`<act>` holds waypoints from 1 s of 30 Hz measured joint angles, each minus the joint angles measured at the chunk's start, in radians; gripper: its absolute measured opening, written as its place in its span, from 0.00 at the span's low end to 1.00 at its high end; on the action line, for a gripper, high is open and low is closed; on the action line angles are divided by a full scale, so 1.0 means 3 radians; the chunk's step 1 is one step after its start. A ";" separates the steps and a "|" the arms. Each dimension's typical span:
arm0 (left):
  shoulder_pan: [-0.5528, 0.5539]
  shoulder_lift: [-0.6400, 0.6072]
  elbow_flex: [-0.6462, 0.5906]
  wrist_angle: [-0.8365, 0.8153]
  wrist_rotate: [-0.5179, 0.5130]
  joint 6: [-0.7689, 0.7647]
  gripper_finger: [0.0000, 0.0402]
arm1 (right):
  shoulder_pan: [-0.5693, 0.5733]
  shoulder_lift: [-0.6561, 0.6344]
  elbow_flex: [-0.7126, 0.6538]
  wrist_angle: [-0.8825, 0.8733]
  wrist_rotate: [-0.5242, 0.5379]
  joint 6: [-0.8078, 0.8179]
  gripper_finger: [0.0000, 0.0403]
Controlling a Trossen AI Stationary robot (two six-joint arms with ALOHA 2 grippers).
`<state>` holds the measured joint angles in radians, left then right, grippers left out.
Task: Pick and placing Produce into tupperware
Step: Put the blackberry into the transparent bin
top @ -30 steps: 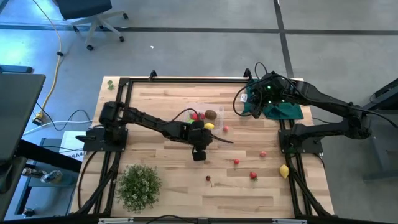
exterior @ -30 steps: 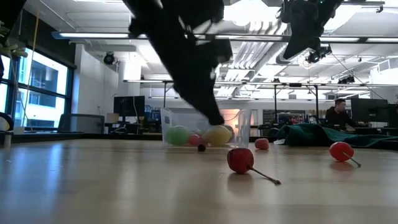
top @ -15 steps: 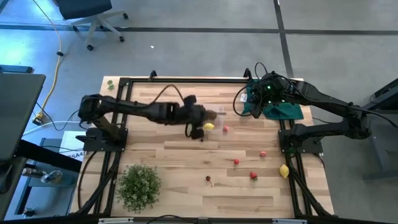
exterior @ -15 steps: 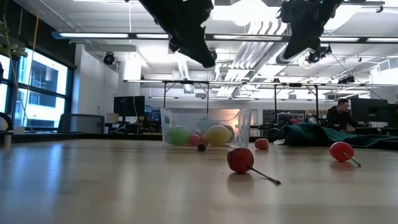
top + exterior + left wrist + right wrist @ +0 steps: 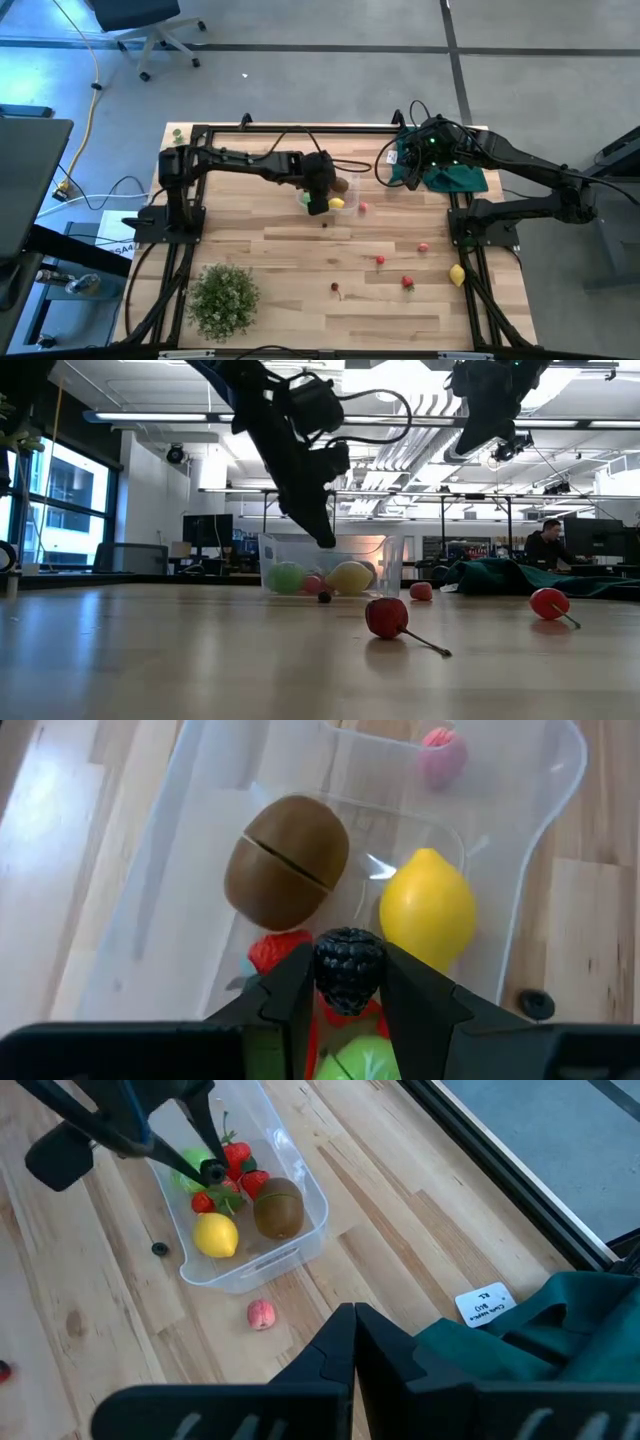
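High view: left gripper [image 5: 318, 203] positioned over tupperware [image 5: 338, 172] near table's far middle; right gripper [image 5: 404, 157] parked above dark green cloth [image 5: 452, 176] at far right corner. Red fruits [image 5: 380, 260] and lemon [image 5: 457, 275] scattered on wood.

Low view: left gripper [image 5: 322, 537] hung just above tub [image 5: 392, 565]; cherry [image 5: 386, 616] seen in foreground.

Left wrist view: jaws pinched on blackberry [image 5: 348, 969] above tub [image 5: 545, 840], over kiwi [image 5: 287, 862], lemon [image 5: 427, 909].

Right wrist view: right jaws [image 5: 354, 1342] pressed together, nothing held; tub [image 5: 305, 1192] well apart.
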<state>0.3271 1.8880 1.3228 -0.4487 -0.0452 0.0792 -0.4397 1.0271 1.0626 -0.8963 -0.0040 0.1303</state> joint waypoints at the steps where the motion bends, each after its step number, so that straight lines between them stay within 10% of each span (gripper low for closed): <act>1: 0.0000 0.0011 0.0000 0.0020 0.0000 0.0000 0.24 | -0.0001 0.0000 0.0000 -0.0001 0.0001 0.0000 0.00; 30: 0.0028 0.0098 -0.0082 0.0024 -0.0060 0.0060 0.28 | -0.0001 0.0000 0.0000 0.0000 0.0001 0.0000 0.00</act>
<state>0.3355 1.9174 1.2983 -0.4414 -0.0632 0.0973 -0.4400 1.0271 1.0626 -0.8963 -0.0036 0.1303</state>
